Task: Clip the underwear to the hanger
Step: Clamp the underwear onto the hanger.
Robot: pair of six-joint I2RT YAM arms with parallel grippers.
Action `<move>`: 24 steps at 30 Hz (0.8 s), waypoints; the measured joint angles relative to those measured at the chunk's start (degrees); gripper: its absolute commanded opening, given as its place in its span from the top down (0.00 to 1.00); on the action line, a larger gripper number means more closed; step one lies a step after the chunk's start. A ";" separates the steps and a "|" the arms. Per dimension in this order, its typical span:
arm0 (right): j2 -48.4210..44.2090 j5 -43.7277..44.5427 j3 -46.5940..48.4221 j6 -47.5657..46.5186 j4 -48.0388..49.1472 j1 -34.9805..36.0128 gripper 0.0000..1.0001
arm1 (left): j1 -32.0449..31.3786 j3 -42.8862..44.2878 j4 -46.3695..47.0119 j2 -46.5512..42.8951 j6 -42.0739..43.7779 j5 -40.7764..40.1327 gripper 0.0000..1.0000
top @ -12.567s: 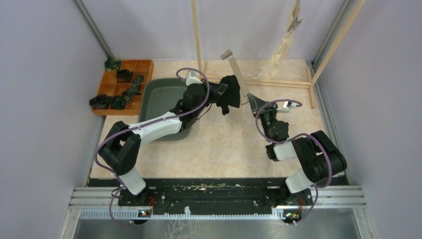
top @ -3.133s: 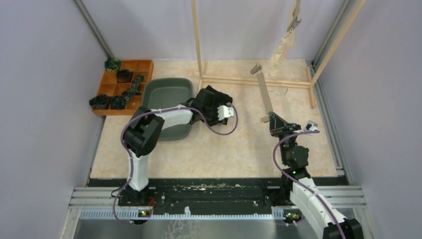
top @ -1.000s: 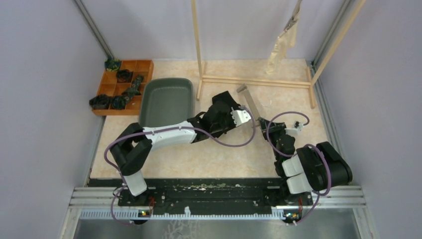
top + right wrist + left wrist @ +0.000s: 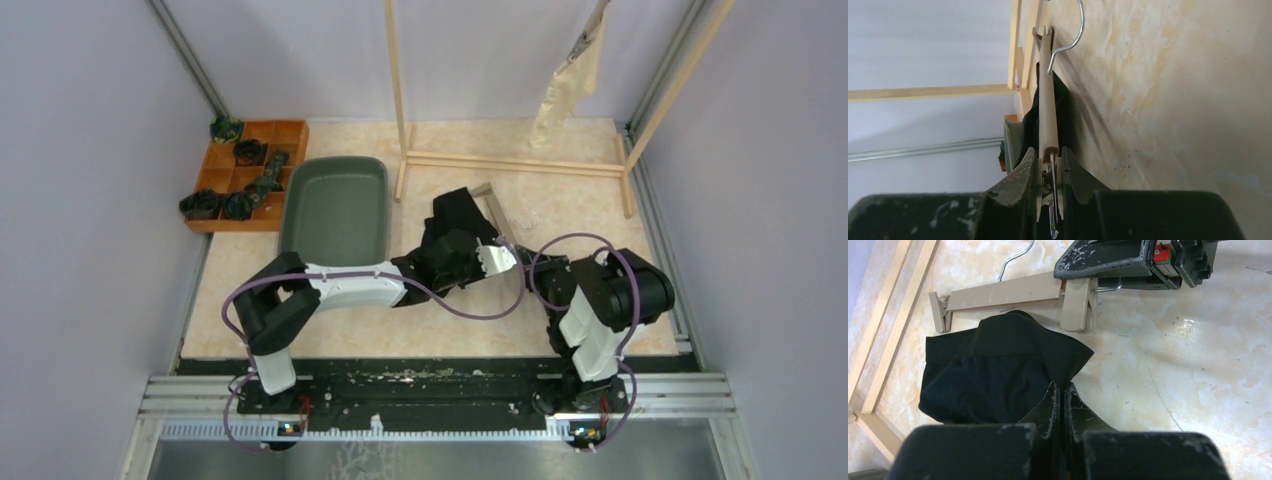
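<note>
The black underwear [image 4: 452, 213] lies bunched on the table beside the beige clip hanger [image 4: 494, 203]. My left gripper [image 4: 462, 242] is shut on a corner of the black underwear [image 4: 993, 370]; its fingertips [image 4: 1062, 388] pinch the fabric. My right gripper [image 4: 524, 252] is shut on the hanger's end clip [image 4: 1050, 159], and it shows in the left wrist view [image 4: 1120, 260] holding that clip [image 4: 1075, 302]. The hanger bar [image 4: 1048, 100] lies low over the table, its hook [image 4: 1074, 30] pointing away. The cream underwear [image 4: 568, 78] hangs clipped on the rack at the back right.
A grey tub [image 4: 337, 205] stands left of the underwear. An orange compartment tray [image 4: 290, 135] with dark items is at the far left. The wooden rack's base rail [image 4: 510, 160] crosses the table just behind the hanger, with uprights [image 4: 393, 60] rising from it.
The hanger, earlier held up in the air, now lies low by the table. Both grippers have come closer together and nearer, the black underwear still in the left one. The right arm has folded back.
</note>
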 measured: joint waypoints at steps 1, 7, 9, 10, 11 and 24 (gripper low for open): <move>0.66 -0.22 0.00 0.46 0.22 0.02 1.00 | -0.11 0.02 0.04 0.07 0.20 -0.26 1.00; 0.66 -0.17 0.00 1.25 0.44 0.02 1.00 | -0.72 0.07 0.11 1.20 0.76 -1.60 1.00; 0.28 0.04 0.00 1.33 0.39 0.02 1.00 | -0.94 0.07 0.11 1.51 0.90 -2.12 1.00; 0.09 0.17 0.00 1.33 0.39 0.02 1.00 | -1.01 0.07 0.13 1.57 1.03 -2.38 1.00; -0.17 0.28 0.00 1.33 0.37 0.02 1.00 | -1.09 0.07 0.13 1.60 1.11 -2.62 1.00; -0.68 0.46 0.00 1.51 0.39 0.02 1.00 | -2.40 0.07 0.31 3.72 3.02 -6.32 1.00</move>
